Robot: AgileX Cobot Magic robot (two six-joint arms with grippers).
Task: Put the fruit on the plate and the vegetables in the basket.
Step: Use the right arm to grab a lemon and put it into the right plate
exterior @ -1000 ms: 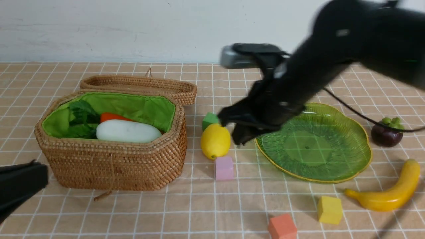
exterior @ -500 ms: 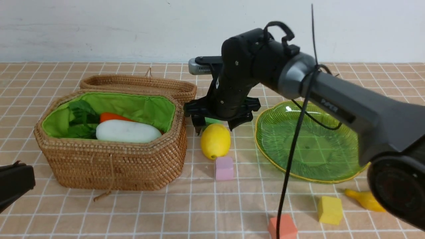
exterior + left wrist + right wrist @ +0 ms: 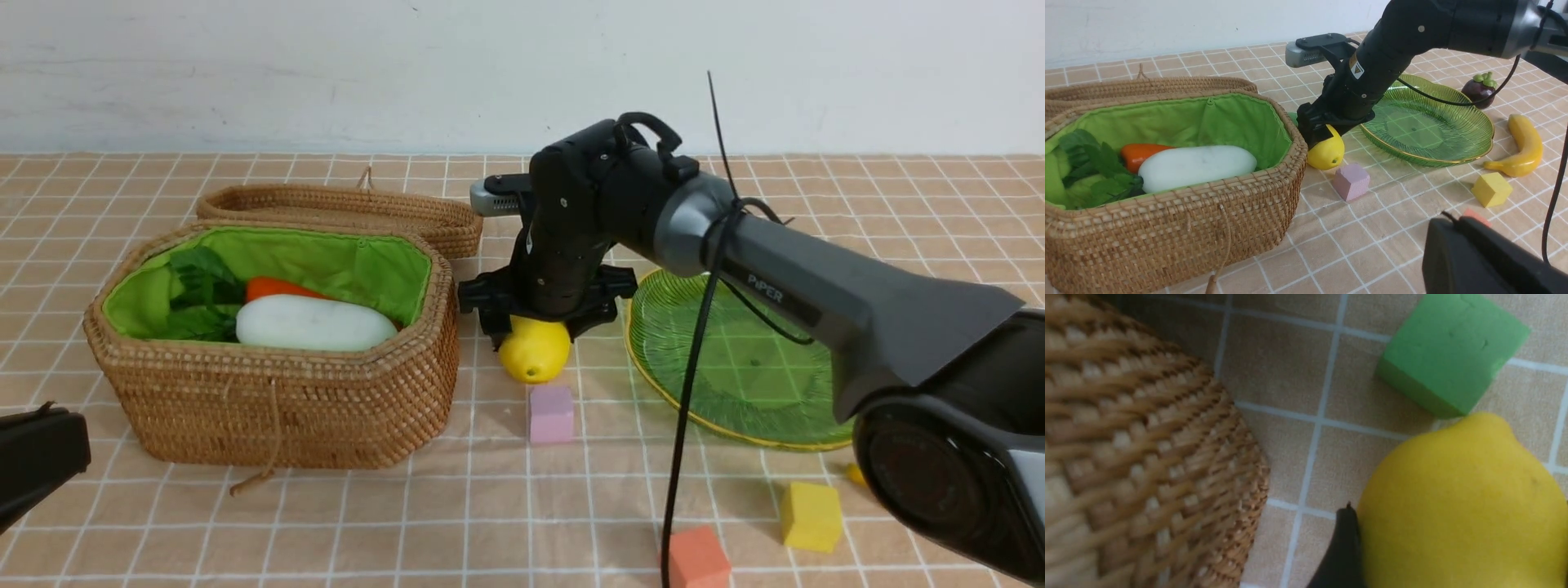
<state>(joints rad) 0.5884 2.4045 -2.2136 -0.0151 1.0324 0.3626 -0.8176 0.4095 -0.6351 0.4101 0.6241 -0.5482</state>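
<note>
My right end effector (image 3: 535,335) straddles the yellow toy lemon (image 3: 535,357), jaws wide; next: close, lift toward the adjacent ribbed green glass plate (image 3: 759,367).

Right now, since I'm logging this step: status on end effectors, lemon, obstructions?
Right end effector astride lemon, finger at its side, grip unconfirmed. Left end effector high, shut and empty. Plate empty. Green cube beside lemon, basket close.
</note>
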